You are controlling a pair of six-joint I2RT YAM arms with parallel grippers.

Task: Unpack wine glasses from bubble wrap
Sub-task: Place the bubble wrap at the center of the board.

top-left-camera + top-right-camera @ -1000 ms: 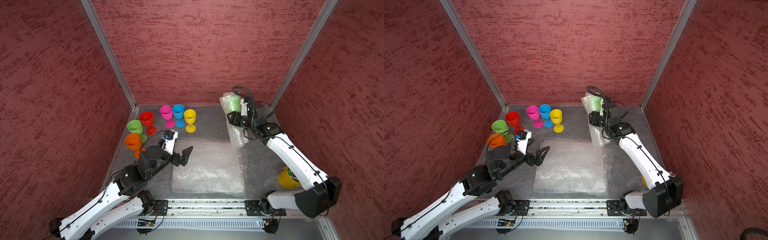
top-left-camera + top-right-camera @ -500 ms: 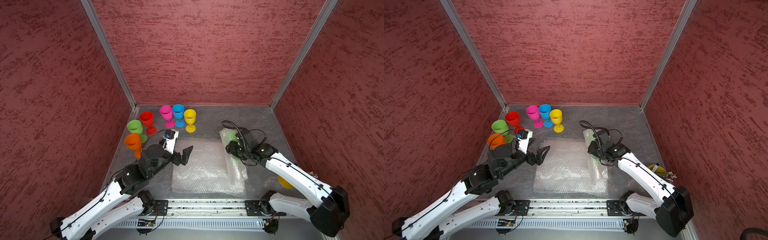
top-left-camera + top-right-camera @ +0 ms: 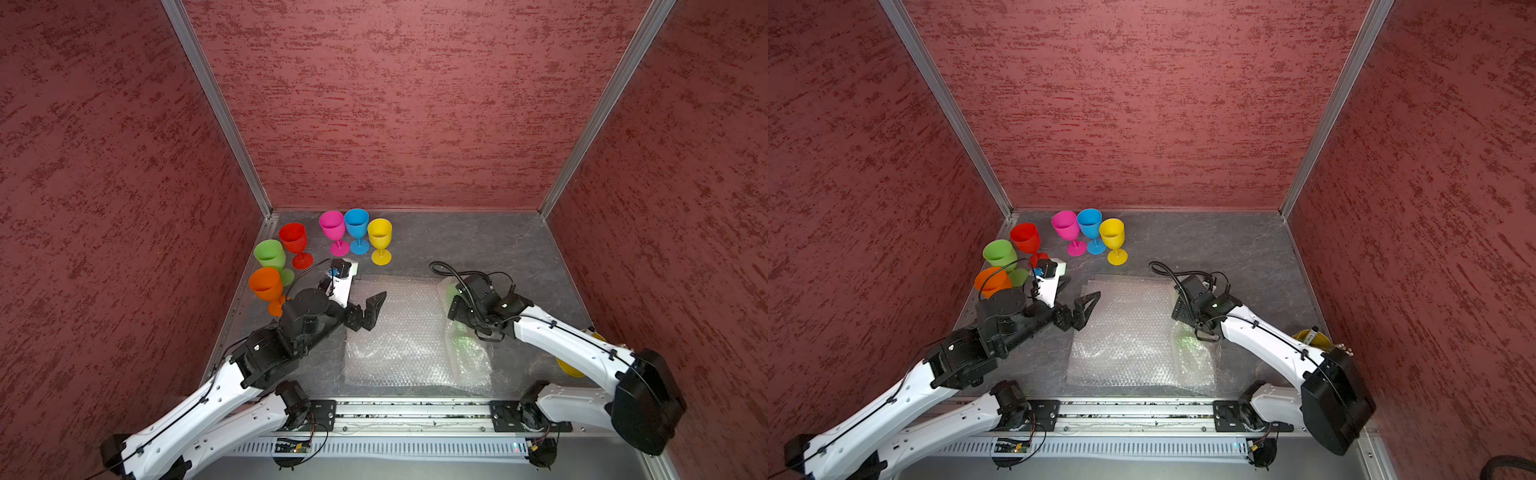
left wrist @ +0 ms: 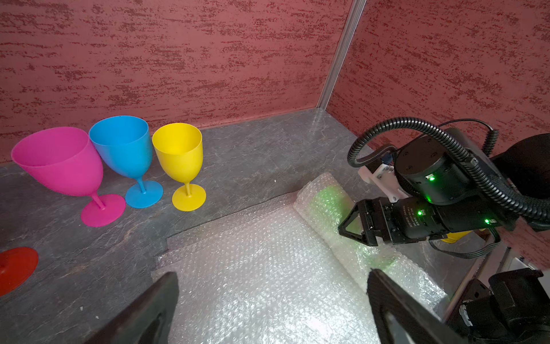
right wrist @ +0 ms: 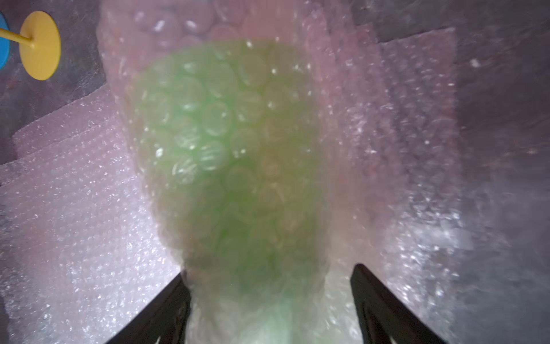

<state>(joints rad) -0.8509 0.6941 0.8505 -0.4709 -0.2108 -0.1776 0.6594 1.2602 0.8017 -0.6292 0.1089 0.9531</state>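
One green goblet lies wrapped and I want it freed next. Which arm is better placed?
Right, probably. The right pincer straddles the wrapped green goblet, jaws open on either side. The left pincer hangs open over the flat bubble wrap sheets, apart from it.

The floor (image 3: 478, 241) is dark grey, veined like slate, and enclosed by red textured walls (image 3: 395, 104) that meet at aluminium corner posts (image 3: 216, 108). A metal rail (image 3: 415, 411) runs along the near edge. Near the right wall stands a partly hidden yellow cup (image 3: 1312, 338), possibly holding utensils.
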